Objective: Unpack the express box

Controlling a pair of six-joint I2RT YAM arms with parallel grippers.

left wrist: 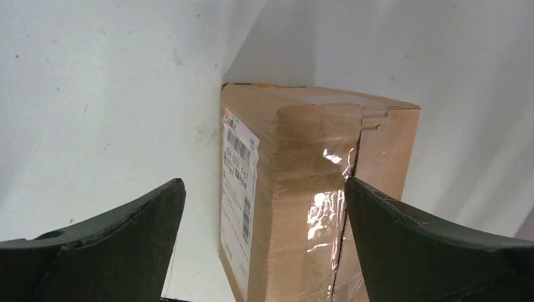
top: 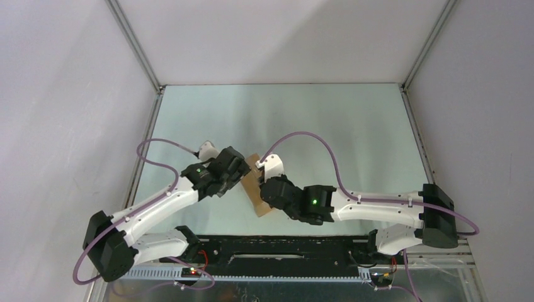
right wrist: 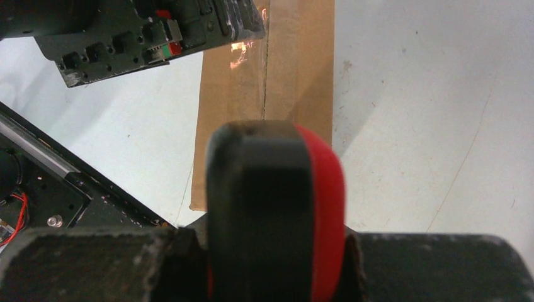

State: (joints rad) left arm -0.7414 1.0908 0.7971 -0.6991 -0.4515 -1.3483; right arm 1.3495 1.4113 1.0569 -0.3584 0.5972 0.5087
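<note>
The express box (top: 253,183), a small brown carton, lies on the table between my two grippers. In the left wrist view the box (left wrist: 302,189) shows a white label (left wrist: 239,182) on its left side and a dark slit along its shiny taped seam. My left gripper (left wrist: 264,245) is open, its right finger over the top of the box, and the left finger is clear of it. My right gripper (right wrist: 271,251) is shut on a red-and-black utility knife (right wrist: 277,201), which points at the near end of the box (right wrist: 296,69). The blade tip is hidden.
The left gripper's black body (right wrist: 145,31) hangs over the far end of the box in the right wrist view. The black base rail (top: 277,248) runs along the table's near edge. Grey walls enclose the table on three sides.
</note>
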